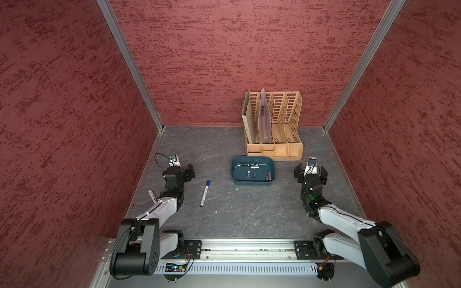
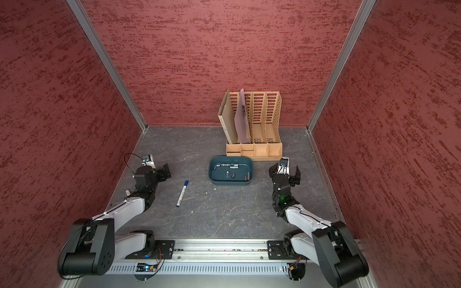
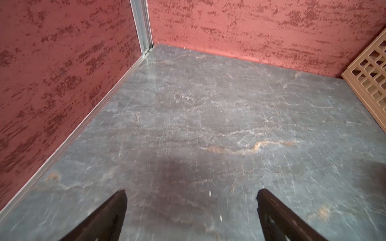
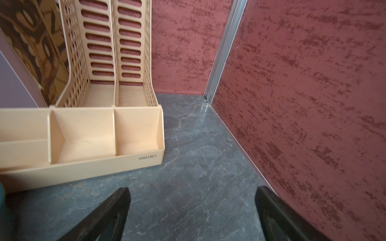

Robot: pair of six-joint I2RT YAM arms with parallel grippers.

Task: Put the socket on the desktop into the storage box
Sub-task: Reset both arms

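I hold left hand [image 3: 191, 191] and right hand [image 4: 192, 188] apart, empty, scanning the tabletop [image 1: 249, 212] for strays; sockets [image 1: 254, 167] lie in the storage box [image 1: 252, 184].

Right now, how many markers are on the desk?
2. A blue-capped marker lies between the left arm and the box; a white marker pokes out from behind that arm. Others may be hidden.

Both top views look down over the desktop [image 1: 237, 212] — wrist cameras sit low, facing rearward.
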